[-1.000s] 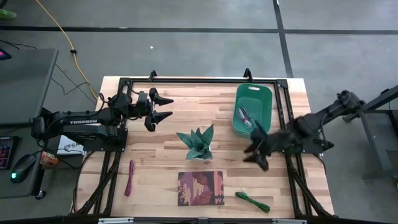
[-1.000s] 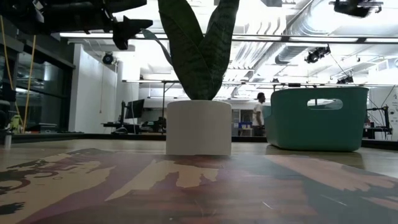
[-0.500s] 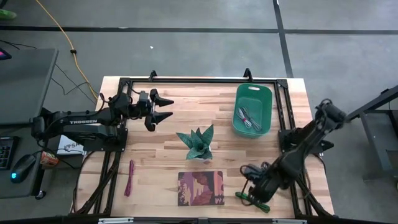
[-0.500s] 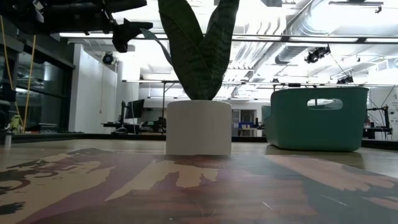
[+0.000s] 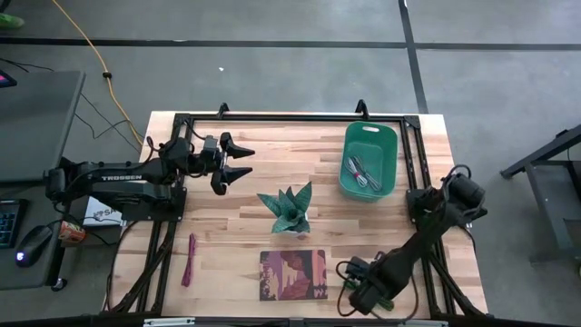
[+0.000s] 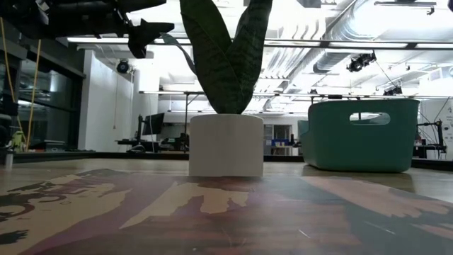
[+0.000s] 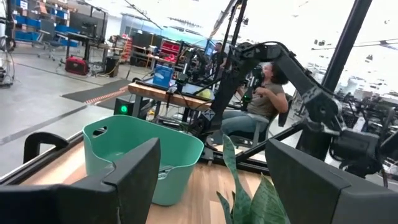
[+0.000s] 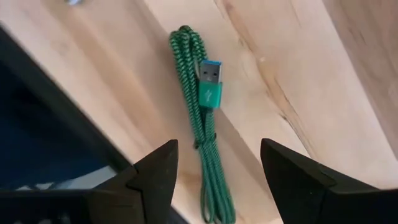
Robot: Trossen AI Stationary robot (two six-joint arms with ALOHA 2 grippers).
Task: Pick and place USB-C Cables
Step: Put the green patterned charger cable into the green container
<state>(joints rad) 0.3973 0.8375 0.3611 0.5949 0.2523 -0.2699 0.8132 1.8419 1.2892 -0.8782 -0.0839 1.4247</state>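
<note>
In the high view, the right gripper [image 5: 363, 295] hangs low over the worktop's front edge near the right corner, directly above the green cable, which its body partly hides from this camera. The left gripper [image 5: 238, 160] waits over the back left part of the worktop with its fingers spread apart. The teal bin [image 5: 349, 182] stands near the back right corner and holds two cable bundles [image 5: 361, 173], grey-silver and white as far as can be told. The dark red cable [image 5: 189, 260] lies stretched out near the front left corner, well apart from the reddish-brown book [image 5: 292, 274], which sits at the front edge in the middle. The potted plant [image 5: 288, 211] stands at the centre of the worktop, between the bin and the book. In the low view, the plant's white pot [image 6: 226, 145] fills the middle, the teal bin [image 6: 361, 134] stands beyond it, the book's cover [image 6: 177, 212] spreads across the foreground, and the left gripper [image 6: 150, 32] shows overhead. In the left wrist view, that gripper's two dark fingers [image 7: 134, 180] stand wide apart, with the teal bin [image 7: 146, 158] and plant leaves [image 7: 249, 202] ahead and a seated person [image 7: 261, 102] in the room beyond. In the right wrist view, the green cable [image 8: 208, 134] lies folded lengthwise on the bare wood beside the worktop's edge, its metal plug showing, between the right gripper's fingers [image 8: 155, 174], which are parted on either side of it and not touching it.
</note>
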